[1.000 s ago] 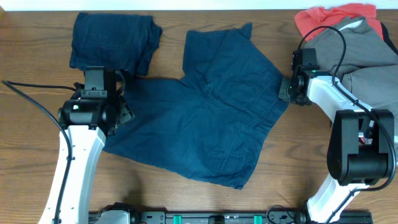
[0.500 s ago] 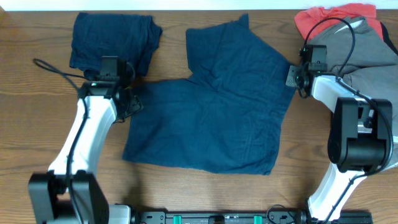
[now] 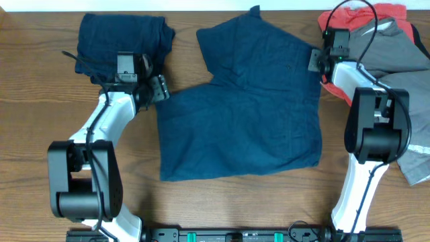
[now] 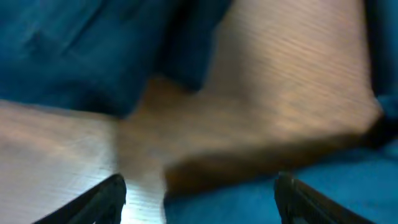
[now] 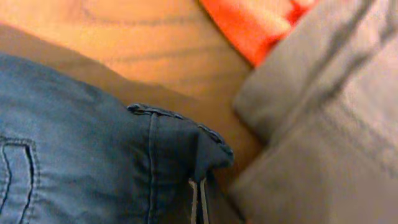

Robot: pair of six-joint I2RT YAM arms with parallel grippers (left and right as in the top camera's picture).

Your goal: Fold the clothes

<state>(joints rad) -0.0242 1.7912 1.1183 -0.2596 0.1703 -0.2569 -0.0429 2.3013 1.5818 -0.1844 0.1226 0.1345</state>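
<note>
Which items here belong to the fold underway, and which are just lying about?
In the job:
spread navy shorts
right gripper, shut on their corner
left gripper, open at their left edge

Lying about:
folded navy garment, far left
grey garment and coral-red garment, piled far right

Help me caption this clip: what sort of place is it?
Likely a robot lab workbench, not a home: a wood-grain table, a left arm and right arm at it, navy shorts spread between them.
</note>
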